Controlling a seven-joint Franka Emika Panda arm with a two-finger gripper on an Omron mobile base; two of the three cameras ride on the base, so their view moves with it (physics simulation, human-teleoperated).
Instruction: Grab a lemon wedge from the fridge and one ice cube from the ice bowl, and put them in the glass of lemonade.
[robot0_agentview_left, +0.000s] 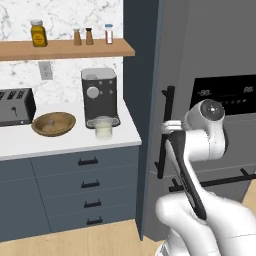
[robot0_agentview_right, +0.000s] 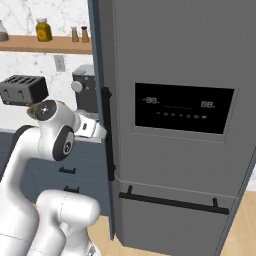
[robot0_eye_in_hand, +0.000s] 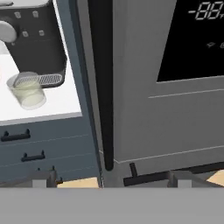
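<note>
1. Toaster (robot0_agentview_left: 16, 106): stands at the left edge of the table (robot0_agentview_left: 60, 142), against the wall. Not a task item.
2. Ice bowl (robot0_agentview_left: 53, 123): shallow brown wooden bowl near the middle of the table, just right of the toaster. Its contents cannot be resolved. An ice cube is judged hard, slippery and light; grip it across flat faces.
3. Coffee machine (robot0_agentview_left: 100, 95): stands toward the table's right edge, behind the glass.
4. Glass of lemonade (robot0_agentview_left: 103, 127): clear tumbler of pale liquid, touching or just in front of the coffee machine base, near the table's right front corner. Judged fragile and easy to tip; drop items in from above.
5. Fridge (robot0_agentview_right: 175, 125): tall grey unit just right of the table, door closed. The lemon wedge is judged to be inside, hidden. It is likely small, soft and slick; pinch it gently.
6. Fridge handle (robot0_eye_in_hand: 105, 87): long black vertical bar, rigid; the take-hold point for opening.
7. Gripper (robot0_eye_in_hand: 109, 181): fingers (robot0_eye_in_hand: 41, 178) spread fully apart, holding nothing, aimed at the handle's lower end.
</note>
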